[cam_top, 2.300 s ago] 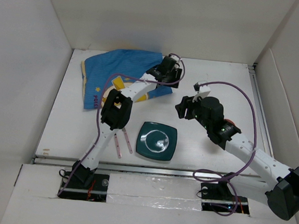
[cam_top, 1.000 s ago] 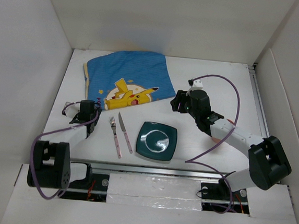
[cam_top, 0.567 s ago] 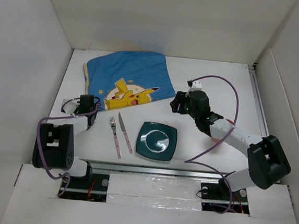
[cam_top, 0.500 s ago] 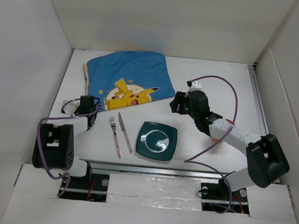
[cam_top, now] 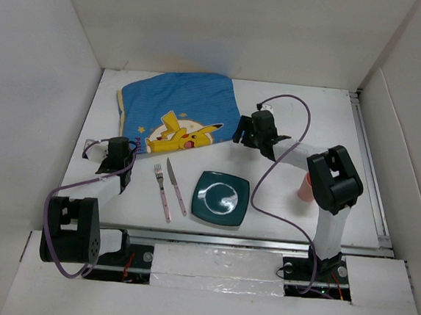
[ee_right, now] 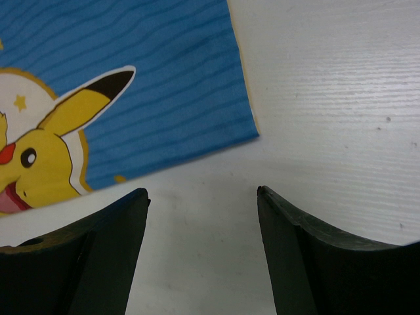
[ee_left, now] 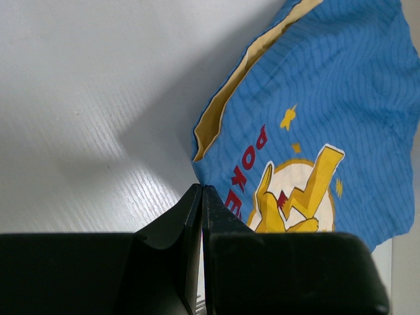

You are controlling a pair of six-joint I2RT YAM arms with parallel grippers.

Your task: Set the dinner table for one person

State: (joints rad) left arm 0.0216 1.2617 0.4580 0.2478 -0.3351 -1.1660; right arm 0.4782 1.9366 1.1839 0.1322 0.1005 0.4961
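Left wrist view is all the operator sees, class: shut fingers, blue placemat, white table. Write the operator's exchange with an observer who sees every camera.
Operator: What tableware is out?
Observer: A dark green plate sits on the bare dinner table, nearer the arms than the placemat.
Operator: Where is the right gripper?
Observer: Open at the placemat's near right corner, with nothing between its jaws.

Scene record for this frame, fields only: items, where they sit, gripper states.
placemat: blue, far left of table
plate: dark green, near middle, off placemat
fork, knife: side by side, left of plate
cup: pink, partly hidden behind right arm
left gripper: shut at placemat's near-left corner, grip unclear
right gripper: open, by placemat's near-right corner
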